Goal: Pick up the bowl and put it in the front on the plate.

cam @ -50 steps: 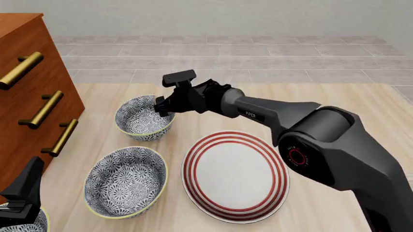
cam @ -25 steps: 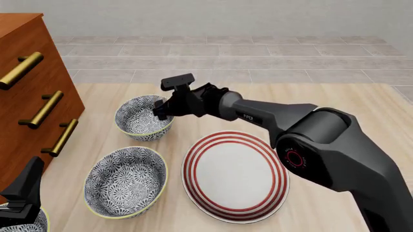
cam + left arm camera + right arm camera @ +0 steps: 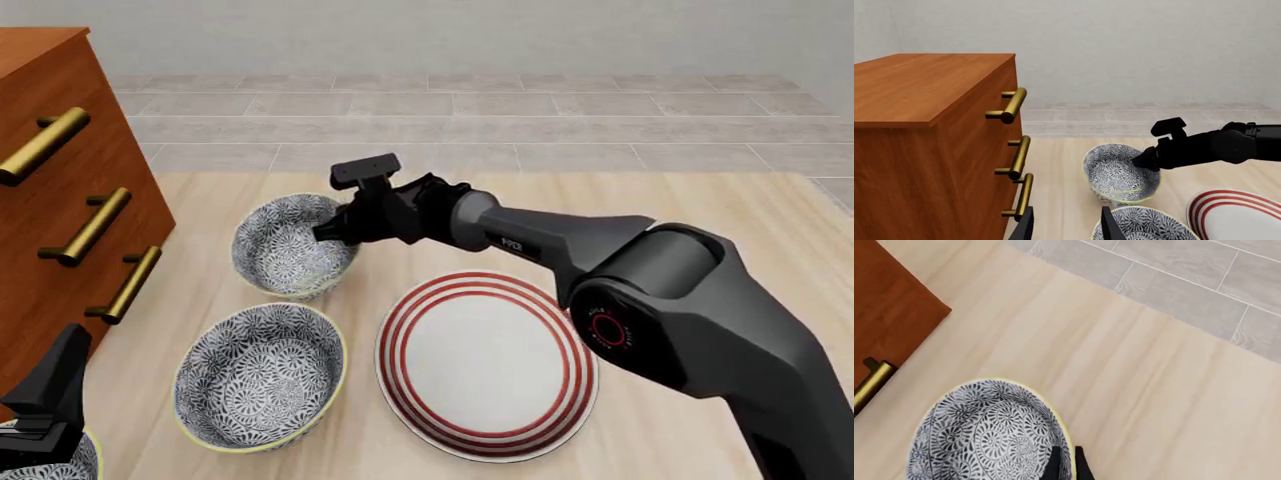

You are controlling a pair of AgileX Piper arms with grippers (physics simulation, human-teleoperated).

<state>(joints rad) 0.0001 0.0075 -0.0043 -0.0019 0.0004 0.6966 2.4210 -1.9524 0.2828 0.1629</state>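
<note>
The bowl (image 3: 284,248), deep with a blue-and-white floral pattern and a yellowish rim, is at the far left of the table and tilts. My right gripper (image 3: 334,232) is shut on its right rim, one finger inside and one outside. The right wrist view shows the bowl (image 3: 981,435) with the thin fingertips (image 3: 1054,466) pinching its edge. The left wrist view shows the bowl (image 3: 1117,172) and the right gripper (image 3: 1146,161) too. The red-ringed white plate (image 3: 487,365) lies in front and to the right. My left gripper (image 3: 1066,227) is open near the front left corner, holding nothing.
A slightly wider bowl (image 3: 260,375) with the same pattern sits in front of the held one, left of the plate. A wooden dresser (image 3: 54,190) with brass handles stands along the left side. Part of another patterned bowl (image 3: 60,465) shows under the left gripper.
The right gripper has dropped slightly onto the bowl's right rim. The bowl has tipped and shifted a little to the left. The left arm has not moved.
</note>
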